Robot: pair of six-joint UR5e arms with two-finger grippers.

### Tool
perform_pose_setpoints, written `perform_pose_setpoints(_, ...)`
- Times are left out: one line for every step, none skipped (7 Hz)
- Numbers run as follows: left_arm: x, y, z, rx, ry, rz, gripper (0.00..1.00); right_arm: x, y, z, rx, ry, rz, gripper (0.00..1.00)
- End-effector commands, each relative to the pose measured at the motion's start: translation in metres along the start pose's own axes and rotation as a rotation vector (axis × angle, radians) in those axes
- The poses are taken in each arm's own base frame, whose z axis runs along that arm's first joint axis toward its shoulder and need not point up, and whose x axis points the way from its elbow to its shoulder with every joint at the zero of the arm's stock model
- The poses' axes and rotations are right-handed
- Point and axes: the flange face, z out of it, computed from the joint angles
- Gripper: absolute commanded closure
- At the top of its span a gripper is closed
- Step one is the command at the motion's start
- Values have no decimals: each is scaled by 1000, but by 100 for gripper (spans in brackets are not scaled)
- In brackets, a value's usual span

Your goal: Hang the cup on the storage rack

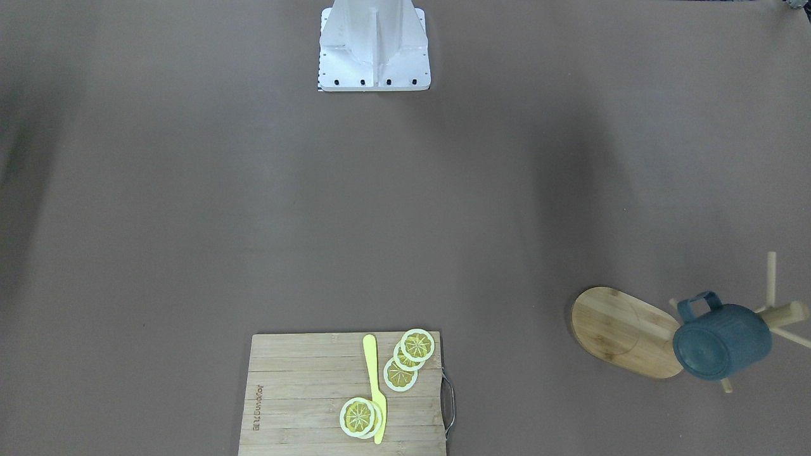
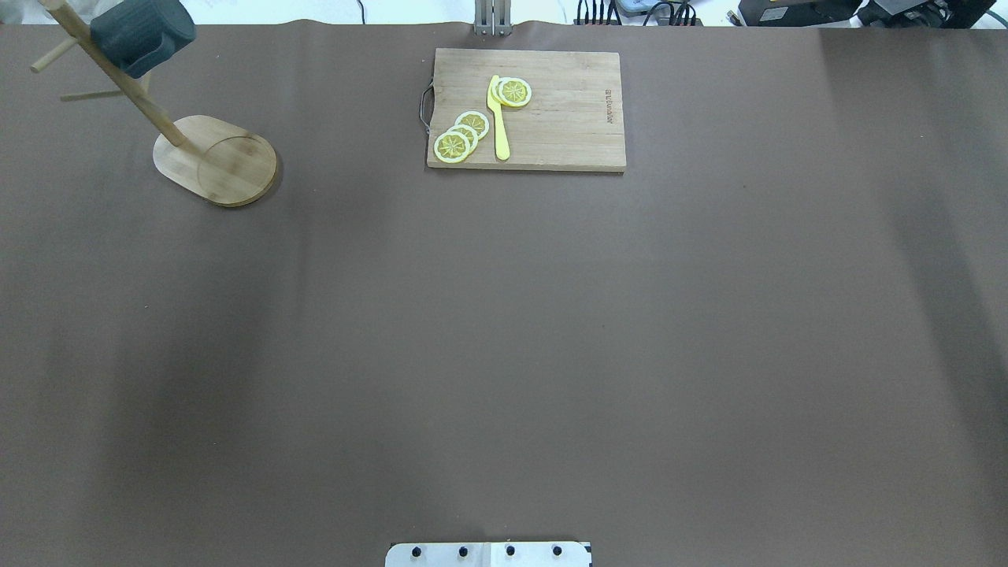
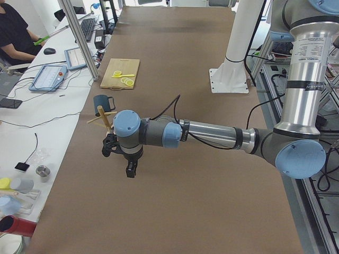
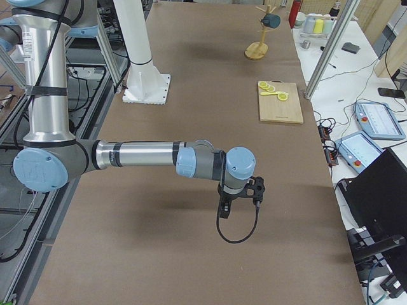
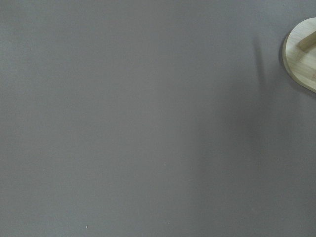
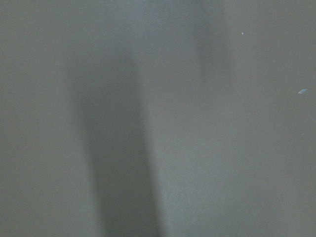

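The cup (image 1: pixel 722 342) hangs on the storage rack (image 1: pixel 624 329). It is tipped on its side high up the post, held off the oval base and touching neither the base nor the table (image 1: pixel 405 221). In the front-facing view its handle points up, and a thin peg seems to pass through the loop, though the peg is too fine there to be sure. The overhead view shows the mug's dark body against the upper part of the slanting post, with bare pegs sticking out beside and below it.

The left gripper (image 3: pixel 130 172) points down over the brown cloth, near the rack on the side nearer the left-end camera and apart from both rack and cup. It shows only in that side view, so I cannot tell whether its jaws are apart or together. The left wrist camera catches just the edge of the rack's base.

The right gripper (image 4: pixel 222 213) hangs over the table well away from the rack, toward the opposite end. Its jaw state cannot be told either.

Along the table's operator edge from the rack lies a slatted cutting board (image 1: pixel 304 392) carrying a yellow knife (image 1: pixel 375 386) and lemon slices (image 1: pixel 400 373) — a few on each side of the blade.
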Motion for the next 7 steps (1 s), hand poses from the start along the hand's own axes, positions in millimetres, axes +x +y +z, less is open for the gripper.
perform_pose_setpoints(-1, 0, 0, 0, 0, 0, 2, -2, -1, -3, 5, 9, -2, 0)
perform_pose_setpoints(-1, 0, 0, 0, 0, -1, 2, -3, -1, -4, 7, 11, -4, 0)
perform_pose_setpoints(-1, 0, 0, 0, 0, 0, 2, -2, -1, -3, 6, 11, -3, 0)
perform_pose_setpoints(-1, 0, 0, 0, -2, 0, 2, -1, -1, -3, 5, 11, -2, 0)
perform_pose_setpoints(-1, 0, 0, 0, -3, 0, 2, -2, -1, -3, 7, 11, -4, 0)
perform_pose_setpoints(0, 0, 1, -1, -4, 2, 2, -2, -1, -4, 8, 20, -4, 0)
perform_pose_setpoints(0, 0, 0, 1, -3, 1, 2, -1, -1, -4, 8, 21, -4, 0)
